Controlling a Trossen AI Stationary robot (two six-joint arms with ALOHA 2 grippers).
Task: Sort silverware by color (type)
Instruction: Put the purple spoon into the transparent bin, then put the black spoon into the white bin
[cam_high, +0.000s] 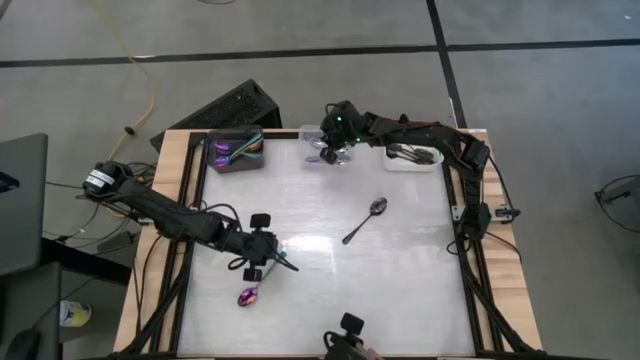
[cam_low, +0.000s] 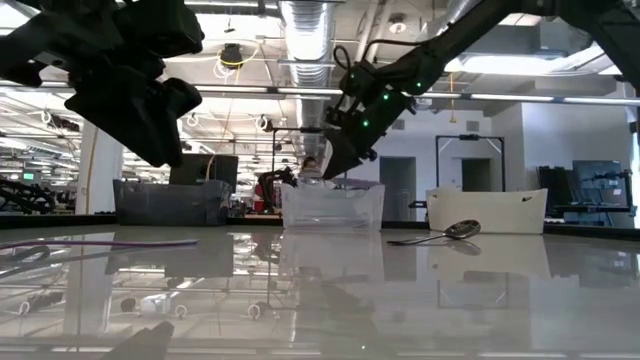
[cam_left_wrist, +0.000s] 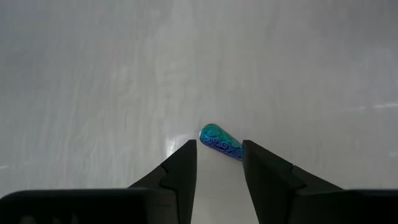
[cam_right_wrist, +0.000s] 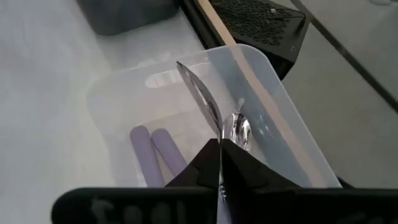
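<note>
An iridescent spoon (cam_high: 262, 282) lies flat on the table, purple bowl toward the near edge, and its teal handle end (cam_left_wrist: 219, 142) shows in the left wrist view. My left gripper (cam_left_wrist: 219, 163) hovers open over that handle end, a finger on either side; whether it touches, I cannot tell. My right gripper (cam_right_wrist: 219, 146) is over the clear bin (cam_high: 318, 133) at the far edge, shut on a shiny silver spoon (cam_right_wrist: 200, 96). Lilac handles (cam_right_wrist: 152, 152) and a shiny bowl (cam_right_wrist: 240, 130) lie in that bin. Another silver spoon (cam_high: 367, 218) lies right of the table's centre. My right gripper pinches the silver spoon between its two fingers (cam_right_wrist: 205, 163). A narrow shiny length (cam_right_wrist: 211, 121) runs out past the fingertips. The spoon is lifted clear, over the inside of the clear bin. Which end lies between the fingers is hidden by the fingers themselves.
A dark grey bin (cam_high: 235, 152) with coloured spoons stands at the far left of the table. A white bin (cam_high: 436, 160) with dark spoons stands at the far right. A black box (cam_high: 225, 108) sits beyond the far edge. Bare table lies in the middle and near right.
</note>
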